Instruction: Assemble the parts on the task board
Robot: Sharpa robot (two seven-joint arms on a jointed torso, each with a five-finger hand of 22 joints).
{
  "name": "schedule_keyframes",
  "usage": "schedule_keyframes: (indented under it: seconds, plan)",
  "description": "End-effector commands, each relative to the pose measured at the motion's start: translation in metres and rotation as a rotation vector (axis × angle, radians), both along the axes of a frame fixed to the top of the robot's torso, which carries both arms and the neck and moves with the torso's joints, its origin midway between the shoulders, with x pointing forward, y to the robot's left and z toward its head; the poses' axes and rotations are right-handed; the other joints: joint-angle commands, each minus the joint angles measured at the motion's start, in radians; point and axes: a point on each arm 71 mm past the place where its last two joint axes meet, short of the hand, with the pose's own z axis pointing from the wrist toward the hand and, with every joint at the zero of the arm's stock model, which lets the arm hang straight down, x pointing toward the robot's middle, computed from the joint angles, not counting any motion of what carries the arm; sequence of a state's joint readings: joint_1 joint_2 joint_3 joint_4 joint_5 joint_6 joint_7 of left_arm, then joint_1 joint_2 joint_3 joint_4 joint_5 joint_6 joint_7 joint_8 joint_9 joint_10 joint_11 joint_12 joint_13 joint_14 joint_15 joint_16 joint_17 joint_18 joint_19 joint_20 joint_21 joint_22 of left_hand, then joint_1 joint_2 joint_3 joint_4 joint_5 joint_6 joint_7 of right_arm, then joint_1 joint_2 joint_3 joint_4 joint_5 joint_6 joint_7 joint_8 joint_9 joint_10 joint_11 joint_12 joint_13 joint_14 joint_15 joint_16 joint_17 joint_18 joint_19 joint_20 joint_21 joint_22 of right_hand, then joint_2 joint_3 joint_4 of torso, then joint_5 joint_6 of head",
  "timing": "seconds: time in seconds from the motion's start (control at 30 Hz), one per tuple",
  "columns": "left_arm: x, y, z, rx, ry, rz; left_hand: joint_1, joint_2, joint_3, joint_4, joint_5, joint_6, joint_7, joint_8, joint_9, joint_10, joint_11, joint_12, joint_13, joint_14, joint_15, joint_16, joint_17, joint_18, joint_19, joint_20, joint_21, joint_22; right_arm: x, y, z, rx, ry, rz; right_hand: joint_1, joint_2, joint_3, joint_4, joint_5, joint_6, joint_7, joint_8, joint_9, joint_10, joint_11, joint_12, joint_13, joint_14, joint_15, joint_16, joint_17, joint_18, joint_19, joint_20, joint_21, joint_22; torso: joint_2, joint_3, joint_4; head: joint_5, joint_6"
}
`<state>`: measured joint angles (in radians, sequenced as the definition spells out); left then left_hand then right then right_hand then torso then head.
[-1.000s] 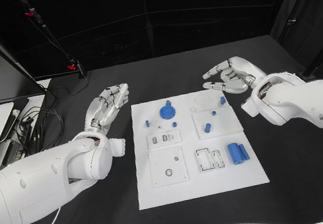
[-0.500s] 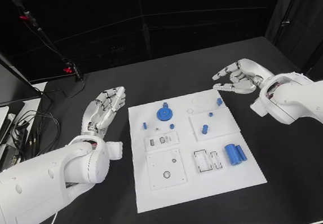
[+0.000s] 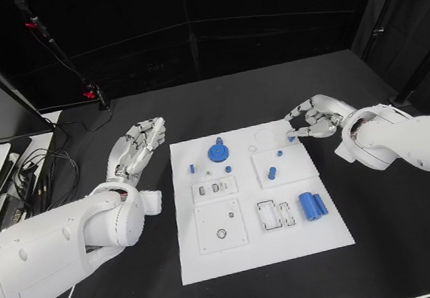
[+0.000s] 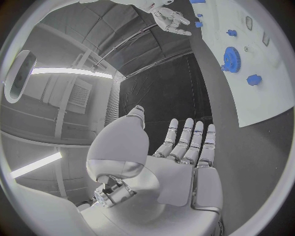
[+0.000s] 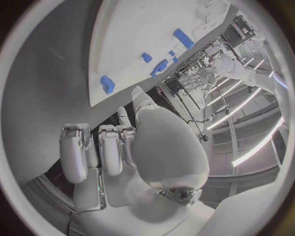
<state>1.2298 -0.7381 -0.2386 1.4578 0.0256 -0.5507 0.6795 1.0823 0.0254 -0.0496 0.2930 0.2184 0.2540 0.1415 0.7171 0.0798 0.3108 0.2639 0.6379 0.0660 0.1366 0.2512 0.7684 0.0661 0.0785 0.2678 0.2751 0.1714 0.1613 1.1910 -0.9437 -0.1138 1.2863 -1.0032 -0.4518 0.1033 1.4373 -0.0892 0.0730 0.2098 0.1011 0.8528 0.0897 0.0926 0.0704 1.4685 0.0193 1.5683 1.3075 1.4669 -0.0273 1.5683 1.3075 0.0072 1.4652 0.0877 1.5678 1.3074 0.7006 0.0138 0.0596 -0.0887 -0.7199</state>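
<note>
head view | left hand (image 3: pixel 136 147) flat, empty, beside task board (image 3: pixel 294 239) | right hand (image 3: pixel 314 117) curled, empty, at board's far corner

The left hand (image 3: pixel 136 147) is held flat with fingers extended and apart; the right hand (image 3: pixel 316 118) is curled, nothing gripped.

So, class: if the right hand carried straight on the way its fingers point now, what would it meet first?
The right hand points toward the task board's far right corner. Going on, it would probably first meet the small blue part at that corner, though its height above the board is unclear.
</note>
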Motion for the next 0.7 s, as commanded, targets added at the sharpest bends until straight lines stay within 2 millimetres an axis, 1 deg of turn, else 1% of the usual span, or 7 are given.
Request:
schedule_keyframes:
  seconds: [0.03,0.17,0.3,0.4,0.7]
  plan:
    - [-0.0054,-0.0006,0.0195,-0.059,-0.269,-0.027,0.002,0.009,-0.002,-0.001,0.003,0.008,0.156,0.004,-0.001,0.005,0.002,0.004,-0.001,0.003,0.005,0.003,-0.001,0.016,0.0,0.005,0.006,0.001,0.002,0.0004,-0.0045,-0.063,0.037,0.001,0.014,0.004,-0.001,-0.006,-0.005,-0.004,-0.004,-0.001,0.0,0.102,-0.008,0.003,0.263,0.104,-0.009,0.002,0.263,-0.007,0.106,-0.007,0.003,0.263,0.001,0.0,-0.0015,0.001,-0.002]
    - [-0.0055,-0.0004,0.0194,-0.059,-0.268,-0.027,0.002,0.009,-0.002,-0.001,0.003,0.008,0.156,0.004,-0.001,0.005,0.002,0.004,-0.001,0.003,0.005,0.003,-0.001,0.016,0.0,0.005,0.006,0.001,0.0034,0.0005,-0.0076,-0.085,0.046,-0.001,0.022,0.005,0.002,-0.008,-0.005,-0.003,-0.006,-0.001,0.0,0.102,-0.01,0.003,0.263,0.104,-0.01,0.002,0.263,-0.007,0.106,-0.009,0.003,0.263,0.001,0.0006,0.0012,0.0,-0.002]
    - [-0.0055,0.0,0.0192,-0.059,-0.268,-0.026,0.002,0.009,-0.002,-0.001,0.003,0.008,0.156,0.004,-0.001,0.005,0.002,0.004,-0.001,0.003,0.005,0.003,-0.001,0.016,0.0,0.005,0.006,0.001,0.0043,0.0,-0.0093,-0.101,0.055,-0.005,0.022,0.005,0.002,-0.008,-0.005,-0.003,-0.006,-0.001,0.0,0.102,-0.01,0.003,0.263,0.104,-0.01,0.002,0.263,-0.007,0.106,-0.009,0.003,0.263,0.0,-0.0001,0.0001,0.0,-0.004]
    - [-0.0056,0.0002,0.0192,-0.059,-0.268,-0.026,0.002,0.009,-0.002,-0.001,0.003,0.008,0.156,0.004,-0.001,0.005,0.002,0.004,-0.001,0.003,0.005,0.003,-0.001,0.016,0.0,0.005,0.006,0.001,0.0048,-0.0009,-0.0101,-0.107,0.06,-0.016,0.023,0.005,0.002,-0.009,-0.005,-0.003,-0.006,-0.001,0.0,0.102,-0.01,0.003,0.263,0.104,-0.01,0.002,0.263,-0.007,0.106,-0.01,0.003,0.263,0.001,-0.0001,0.0004,0.0,-0.005]
    - [-0.006,0.0005,0.019,-0.06,-0.267,-0.026,0.002,0.009,-0.002,-0.001,0.003,0.008,0.156,0.004,-0.001,0.005,0.002,0.004,-0.001,0.003,0.005,0.003,-0.001,0.016,0.0,0.005,0.006,0.001,0.0068,-0.0011,-0.0116,-0.115,0.069,-0.035,0.03,0.015,0.008,-0.009,-0.001,0.001,-0.005,0.001,0.001,0.102,-0.011,0.003,0.263,0.104,-0.012,0.002,0.263,-0.007,0.106,-0.012,0.003,0.263,0.0,-0.0005,0.0002,-0.001,-0.006]
